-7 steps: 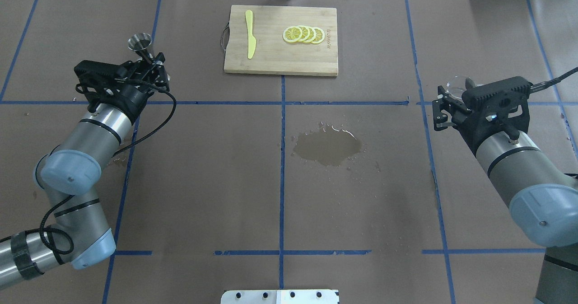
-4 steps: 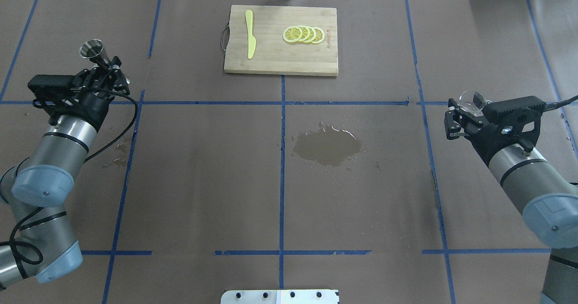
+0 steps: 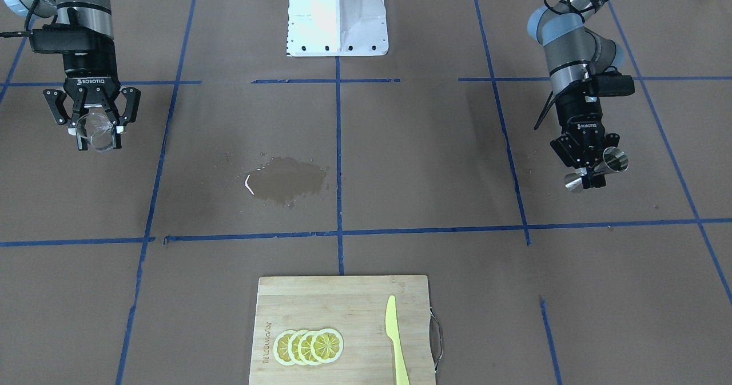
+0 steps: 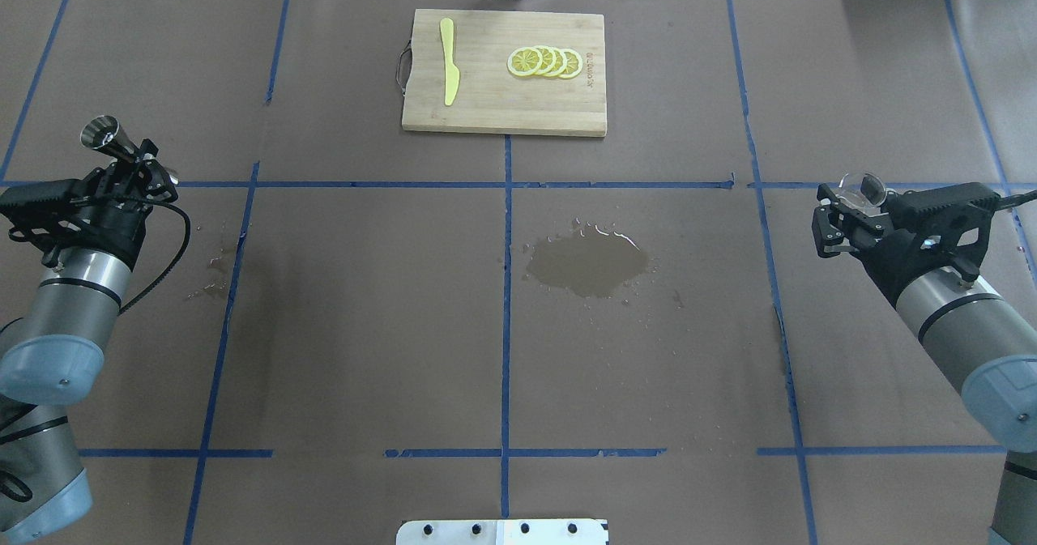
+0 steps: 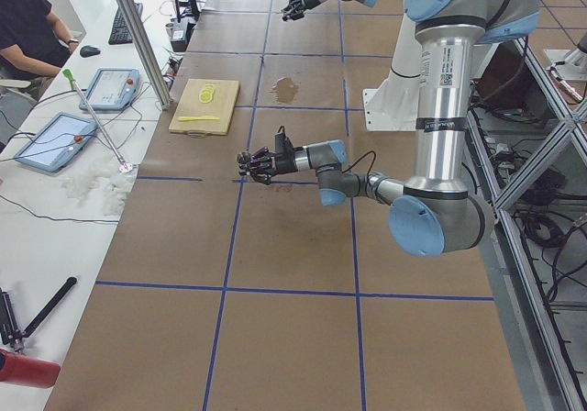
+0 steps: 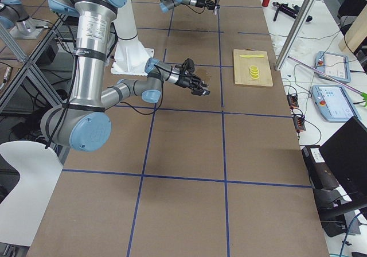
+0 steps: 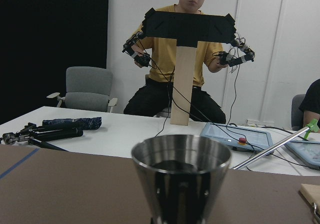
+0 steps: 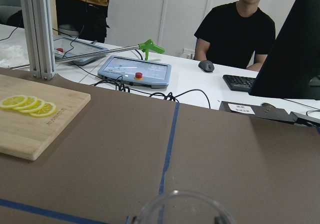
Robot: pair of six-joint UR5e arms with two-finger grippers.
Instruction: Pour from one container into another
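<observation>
Left gripper (image 3: 592, 171): jaws closed narrow on the waist of the steel jigger (image 3: 615, 160). The jigger is held clear of the table (image 4: 364, 326) at its left margin, just past a blue tape line (image 4: 235, 253). It is tilted, wide mouth leaning away from the robot and outward. In the left wrist view the cup fills the lower centre; the inside is dark, contents cannot be told.

Left arm: wrist roughly level, forearm running back toward the robot's side of the table to a grey-capped elbow (image 4: 40, 371). A black cable loops off the wrist.

Right gripper (image 3: 95, 129): fingers spread about halfway and clamped on the clear tumbler (image 3: 96, 136). The tumbler is off the table near its right margin and tilted. The right wrist view shows only its rim; whether it holds anything cannot be told.

Right arm: forearm slopes back and outward to the elbow (image 4: 1000, 395).

Between the arms, well apart from both: a wet patch (image 4: 587, 266) near the table's centre. At the far edge is a cutting board (image 4: 502, 112) with lemon slices (image 4: 544, 61) and a yellow knife (image 4: 448, 63). Small damp marks (image 4: 212, 274) lie near the left arm.

Against a second ago: the left gripper has swung outward with the jigger, from inside the tape line to beyond it, and a little nearer the robot. The right gripper has drawn outward and back by less. Grips, patch and board are unchanged.
</observation>
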